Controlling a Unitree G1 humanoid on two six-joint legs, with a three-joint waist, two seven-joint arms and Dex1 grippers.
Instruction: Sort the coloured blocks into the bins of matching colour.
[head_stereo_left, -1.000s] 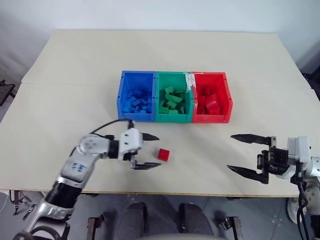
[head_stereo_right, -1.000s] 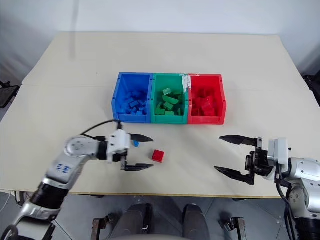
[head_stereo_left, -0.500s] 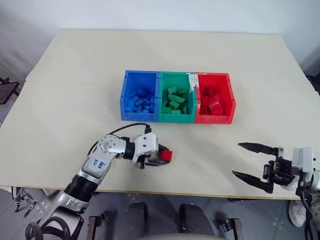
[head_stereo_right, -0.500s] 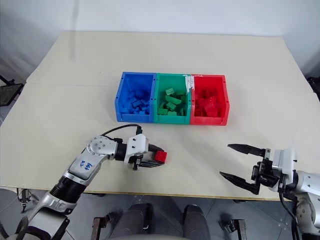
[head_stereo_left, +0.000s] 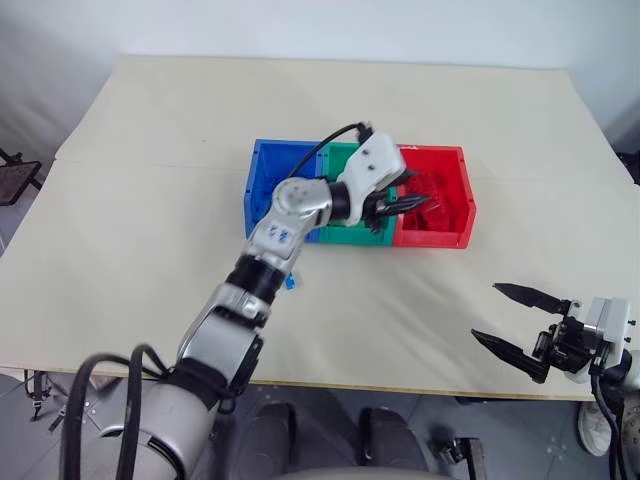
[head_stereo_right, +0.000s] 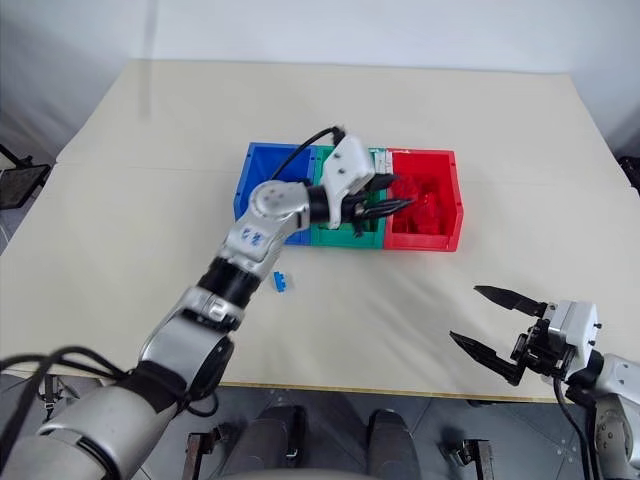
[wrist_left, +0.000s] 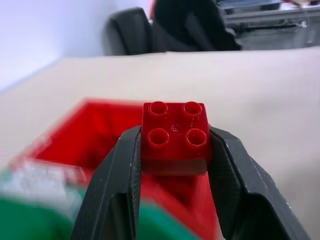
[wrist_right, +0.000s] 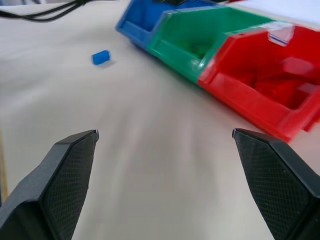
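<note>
Left tool (wrist_left: 174, 150) pinches a red block (wrist_left: 174, 137) between its fingers, studs up, above the red bin (head_stereo_left: 458, 222), near its edge with the green bin (head_stereo_left: 345, 160). Blue bin (head_stereo_left: 265, 170) is at the row's left end. Right tool (head_stereo_left: 520, 325) spread wide, holding nothing, over the surface (head_stereo_left: 150, 230) near its front-right edge. One blue block (head_stereo_right: 281, 282) lies on the surface in front of the blue bin.

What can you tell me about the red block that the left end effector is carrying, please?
The red block is a small square brick of glossy plastic with four round studs on its top face. It sits upright and level, pinched on two opposite sides between the black fingers of the left end effector, which alone touch it. It is held in the air at the red bin, above its near-left part, not yet released.
</note>
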